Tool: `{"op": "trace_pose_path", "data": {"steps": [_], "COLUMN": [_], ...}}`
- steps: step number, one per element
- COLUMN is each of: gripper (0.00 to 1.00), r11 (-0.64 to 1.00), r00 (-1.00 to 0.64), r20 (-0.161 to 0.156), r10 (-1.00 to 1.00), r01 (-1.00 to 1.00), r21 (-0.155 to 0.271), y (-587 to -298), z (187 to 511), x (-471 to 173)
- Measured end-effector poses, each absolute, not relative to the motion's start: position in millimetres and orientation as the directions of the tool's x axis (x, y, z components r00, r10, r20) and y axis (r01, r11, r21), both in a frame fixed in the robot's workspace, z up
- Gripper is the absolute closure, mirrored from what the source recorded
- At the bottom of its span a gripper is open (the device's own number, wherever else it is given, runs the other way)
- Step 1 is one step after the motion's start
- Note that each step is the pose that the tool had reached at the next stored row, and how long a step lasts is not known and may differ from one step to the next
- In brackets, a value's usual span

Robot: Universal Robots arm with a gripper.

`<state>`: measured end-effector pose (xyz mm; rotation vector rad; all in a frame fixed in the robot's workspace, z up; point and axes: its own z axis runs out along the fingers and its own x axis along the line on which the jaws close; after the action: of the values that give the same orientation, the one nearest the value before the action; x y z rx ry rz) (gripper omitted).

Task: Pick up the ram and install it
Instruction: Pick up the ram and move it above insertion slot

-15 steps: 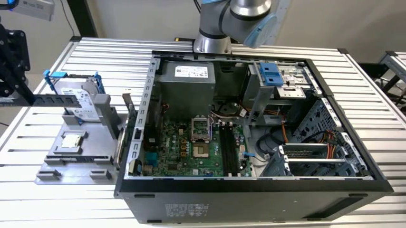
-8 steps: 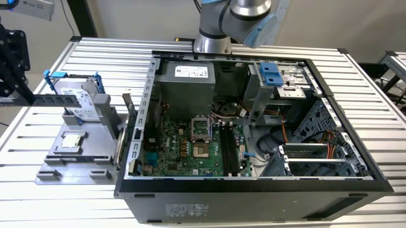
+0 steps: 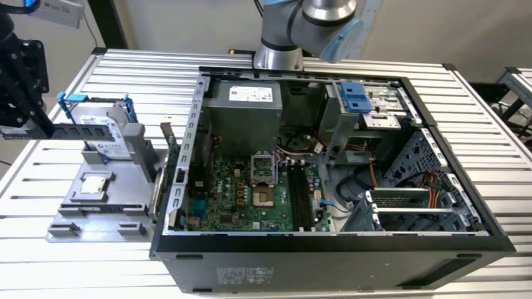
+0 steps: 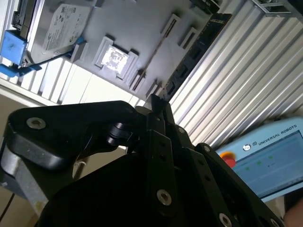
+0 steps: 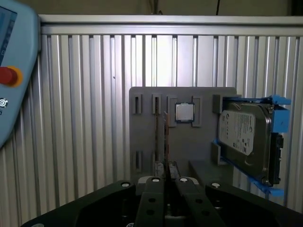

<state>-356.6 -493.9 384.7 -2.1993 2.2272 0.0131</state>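
The black two-fingered gripper (image 5: 165, 182) is clamped on the ram (image 5: 165, 142), a thin, long, bluish-green circuit-board stick that the first wrist view sees edge-on as a narrow line running out from between the closed fingertips. In the exterior view the stick is held level at the exterior view's left edge, over the flat grey plastic tray (image 3: 124, 199) and in front of the silver hard drive in a blue-edged frame (image 3: 99, 115), which stands tilted against the tray's far side. The stick's lower edge does not touch the tray. A small square silver chip (image 5: 183, 112) sits in its own recess on the tray, just beside the line of the ram in the first wrist view. The tray lies on a ribbed aluminium table (image 3: 490, 112), and a pale blue teach pendant with a red button (image 5: 14, 71) lies off to one side of it. Farther toward the exterior view's right, an open black computer case (image 3: 332, 255) lies on the table, showing a green motherboard (image 3: 241, 199) with long black memory slots (image 3: 301, 196). The silver and blue robot arm (image 3: 308, 25) rises behind the case.
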Motion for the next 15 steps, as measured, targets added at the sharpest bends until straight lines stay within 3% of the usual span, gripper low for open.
{"op": "trace_pose_path", "data": {"steps": [15], "gripper": [1.0], "r11": [0.014], "r00": [-0.015], "r20": [-0.014], "r10": [-1.0], "r01": [-1.0], "r21": [0.015], "y": [-493.9], "z": [384.7], "x": [-322.5]}}
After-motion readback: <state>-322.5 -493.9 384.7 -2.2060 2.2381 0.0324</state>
